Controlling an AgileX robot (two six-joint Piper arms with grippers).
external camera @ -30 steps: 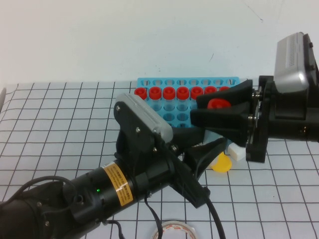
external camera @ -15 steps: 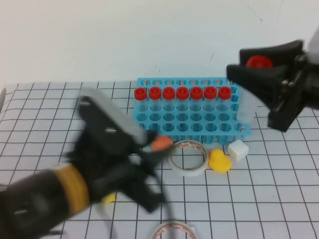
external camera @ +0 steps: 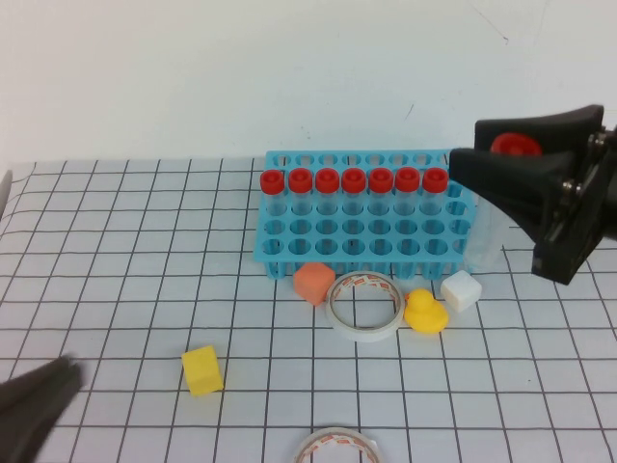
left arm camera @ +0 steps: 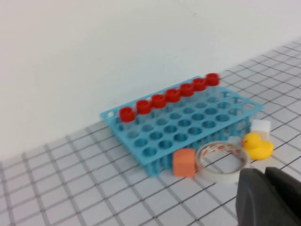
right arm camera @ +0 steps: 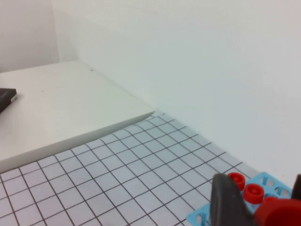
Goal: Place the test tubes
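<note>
Your left arm has pulled back from the middle of the scene, so the left gripper (external camera: 48, 391) now sits at the near left corner with its fingers pressed together and nothing between them. The right gripper (external camera: 482, 145) has shifted right and now hangs over the right end of the blue rack (external camera: 280, 253), clamped on one red-capped test tube (external camera: 516, 145) whose clear body hangs down beside the rack's right edge. You have seven capped tubes (external camera: 354, 180) standing in one row of the rack, the second from the far side. On the gridded table (external camera: 116, 251), just in front of the rack, lie one orange cube (external camera: 313, 283), one tape roll (external camera: 337, 307), one yellow duck (external camera: 424, 313) and one white cube (external camera: 461, 289). One yellow cube (external camera: 202, 370) lies nearer and left, and a second tape roll (external camera: 333, 446) lies at the near edge.
</note>
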